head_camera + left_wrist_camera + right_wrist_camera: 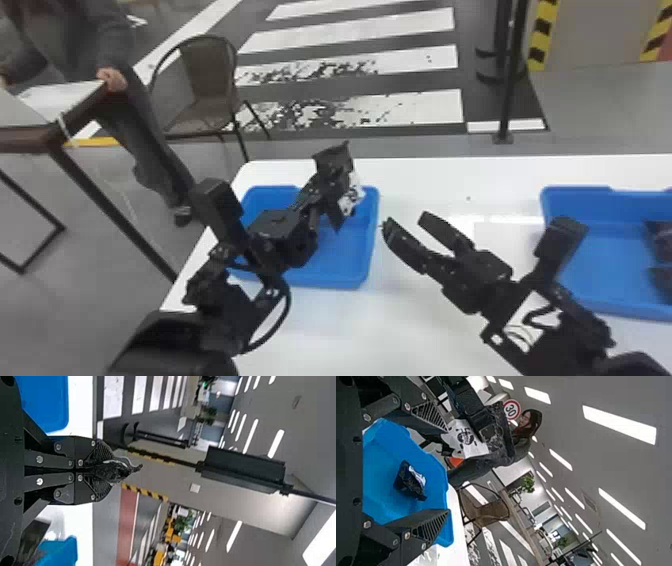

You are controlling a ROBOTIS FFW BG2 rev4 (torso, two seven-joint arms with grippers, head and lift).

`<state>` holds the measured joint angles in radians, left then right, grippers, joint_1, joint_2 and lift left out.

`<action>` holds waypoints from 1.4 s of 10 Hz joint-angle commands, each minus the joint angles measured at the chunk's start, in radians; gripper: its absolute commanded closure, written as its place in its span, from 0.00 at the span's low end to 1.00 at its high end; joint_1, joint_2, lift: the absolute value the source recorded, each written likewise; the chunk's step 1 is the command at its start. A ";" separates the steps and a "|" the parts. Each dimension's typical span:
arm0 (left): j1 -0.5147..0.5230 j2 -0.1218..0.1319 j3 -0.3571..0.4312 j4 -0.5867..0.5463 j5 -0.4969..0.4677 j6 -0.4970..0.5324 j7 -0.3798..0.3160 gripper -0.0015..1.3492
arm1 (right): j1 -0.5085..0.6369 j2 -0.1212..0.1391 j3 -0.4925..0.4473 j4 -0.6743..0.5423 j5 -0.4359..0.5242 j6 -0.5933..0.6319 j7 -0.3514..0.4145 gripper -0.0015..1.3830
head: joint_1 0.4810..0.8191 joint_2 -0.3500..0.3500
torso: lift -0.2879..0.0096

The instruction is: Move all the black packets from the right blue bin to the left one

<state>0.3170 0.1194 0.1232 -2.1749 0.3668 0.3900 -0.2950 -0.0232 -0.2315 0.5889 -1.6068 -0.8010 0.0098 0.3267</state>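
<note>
We see the left gripper (106, 471) pinching a black packet (115, 471) high over the left bin (345, 257), presumably for dropping near the loose packet (409, 481) inside; right gripper (406, 221), spread and empty, between bins; dark packets (662, 242) lie in the right bin (600, 255).

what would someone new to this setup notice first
Probably the left gripper, up over the left blue bin with a black packet pinched in its fingertips. Next comes the right gripper, open and empty above the white table between the two bins. Behind the table, the bold white stripes on the dark floor also catch the eye.
</note>
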 commanded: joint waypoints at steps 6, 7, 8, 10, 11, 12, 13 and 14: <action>-0.027 -0.020 0.042 0.362 -0.265 -0.505 0.154 0.00 | 0.030 0.000 -0.162 -0.085 0.021 0.054 0.008 0.02 | 0.63 1.00 | 0.50; -0.008 -0.024 0.034 0.360 -0.213 -0.537 0.140 0.03 | 0.050 0.006 -0.252 -0.154 0.077 0.150 0.008 0.02 | 0.63 1.00 | 0.50; 0.009 -0.026 0.020 0.360 -0.155 -0.623 0.116 0.03 | 0.070 0.015 -0.373 -0.274 0.145 0.390 0.006 0.02 | 0.63 0.99 | 0.50; 0.076 -0.030 -0.059 0.296 0.002 -0.815 0.126 0.08 | 0.126 0.024 -0.561 -0.515 0.304 0.692 -0.061 0.07 | 0.63 0.87 | 0.50; 0.110 -0.037 -0.071 0.227 0.006 -0.829 0.135 0.08 | 0.197 0.044 -0.639 -0.677 0.342 0.807 -0.160 0.07 | 0.63 0.83 | 0.50; 0.122 -0.033 -0.081 0.196 0.006 -0.829 0.137 0.08 | 0.237 0.063 -0.689 -0.773 0.384 0.891 -0.242 0.07 | 0.63 0.75 | 0.50; 0.122 -0.030 -0.085 0.196 0.012 -0.815 0.137 0.08 | 0.222 0.064 -0.728 -0.765 0.388 0.977 -0.252 0.07 | 0.62 0.66 | 0.50; 0.125 -0.029 -0.085 0.193 0.024 -0.812 0.135 0.09 | 0.195 0.064 -0.758 -0.758 0.428 1.077 -0.262 0.07 | 0.63 0.60 | 0.50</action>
<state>0.4403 0.0894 0.0386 -1.9795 0.3835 -0.4253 -0.1588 0.1866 -0.1672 -0.1499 -2.3665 -0.3943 1.0233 0.0654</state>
